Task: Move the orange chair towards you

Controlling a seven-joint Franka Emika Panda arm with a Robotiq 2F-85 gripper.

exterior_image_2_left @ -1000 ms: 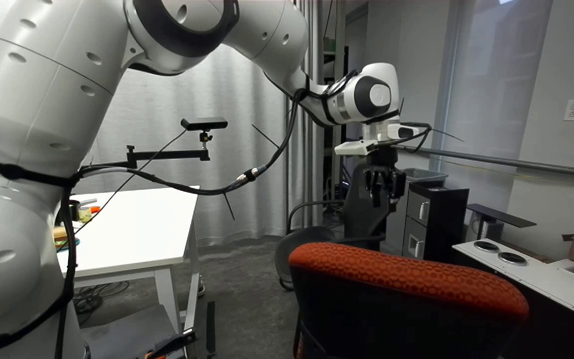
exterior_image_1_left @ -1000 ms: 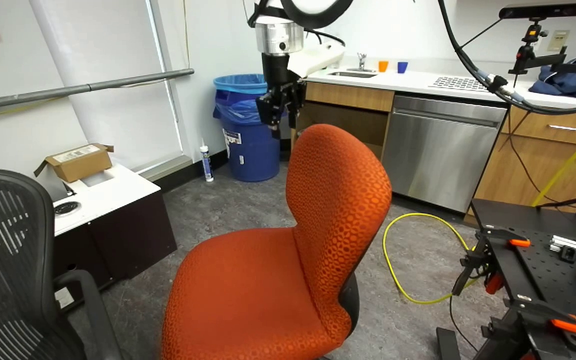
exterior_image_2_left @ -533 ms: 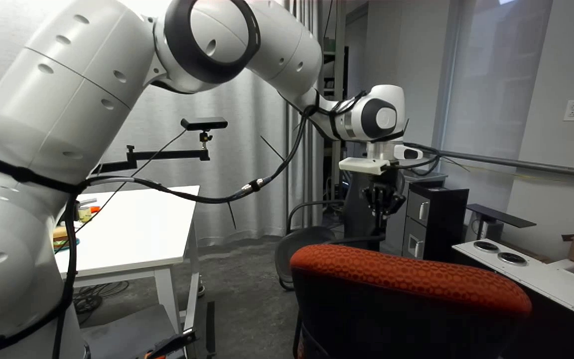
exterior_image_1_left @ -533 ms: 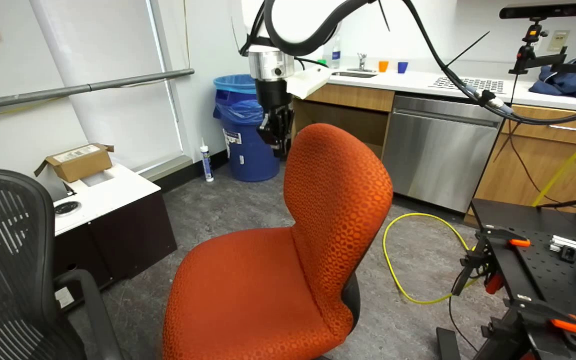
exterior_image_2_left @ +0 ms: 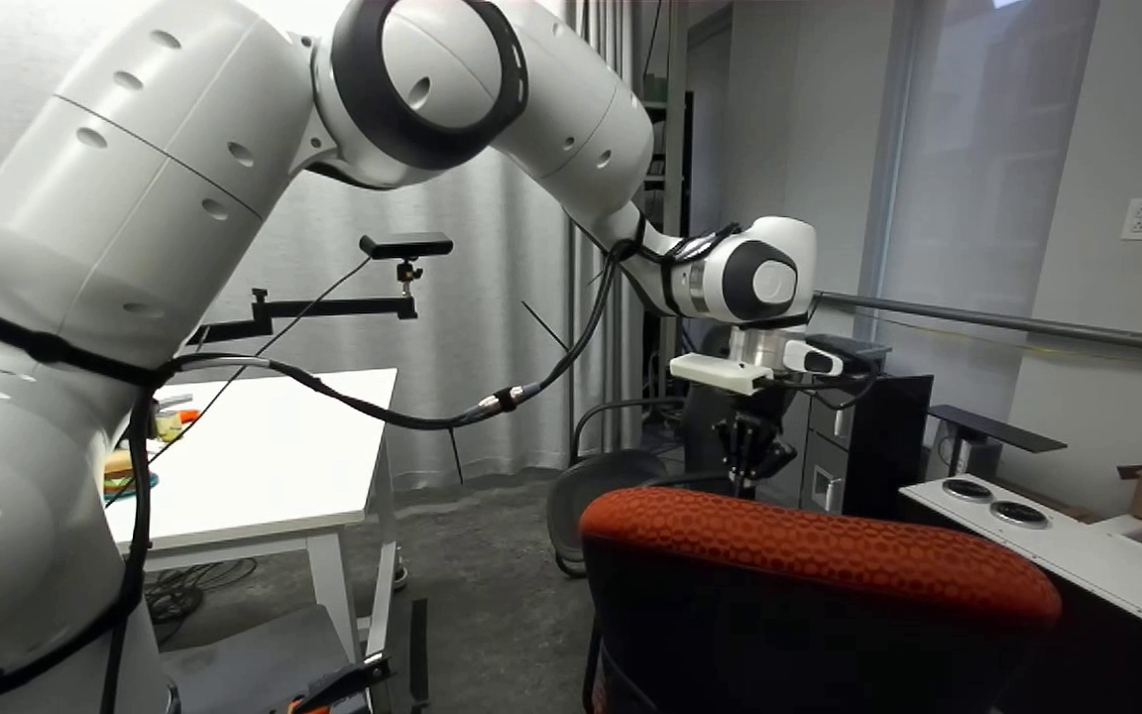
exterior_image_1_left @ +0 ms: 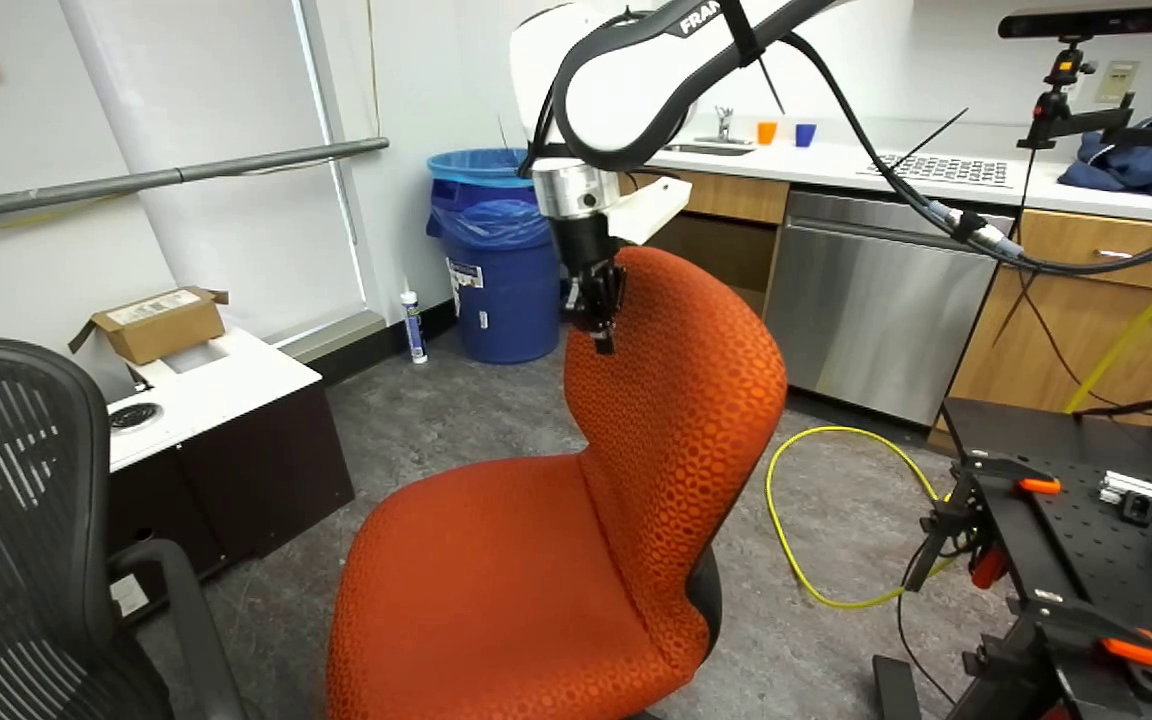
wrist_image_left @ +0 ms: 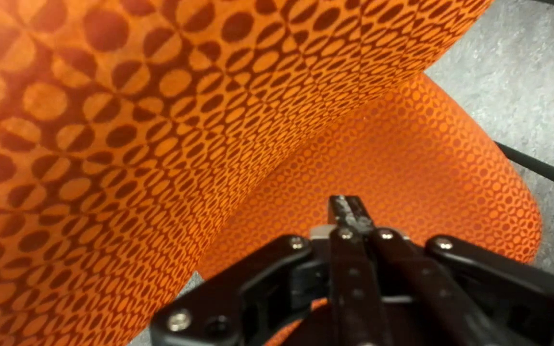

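The orange chair [exterior_image_1_left: 691, 390] stands with its backrest upright and its seat [exterior_image_1_left: 496, 580] extending from the backrest's front side. In an exterior view I see the dark rear of its backrest [exterior_image_2_left: 809, 635] under the orange top edge. My gripper [exterior_image_1_left: 603, 345] hangs pointing down at the seat side of the backrest, near one upper end, its tips below the top edge. In the wrist view the gripper [wrist_image_left: 346, 204] is shut, fingers together with nothing between them. Patterned fabric of the orange chair [wrist_image_left: 128, 139] rises close beside it; whether they touch, I cannot tell.
A black mesh chair [exterior_image_1_left: 6, 520] stands near the orange seat. Beyond are a white-topped dark cabinet [exterior_image_1_left: 236, 390] with a cardboard box [exterior_image_1_left: 161, 325] and a blue bin [exterior_image_1_left: 506, 290]. A white table [exterior_image_2_left: 284, 456] and yellow cable [exterior_image_1_left: 786, 540] are also around.
My gripper has gone from open to shut. It has come down from above the backrest to its seat side, tips now below the top edge. The orange chair has shifted only very slightly.
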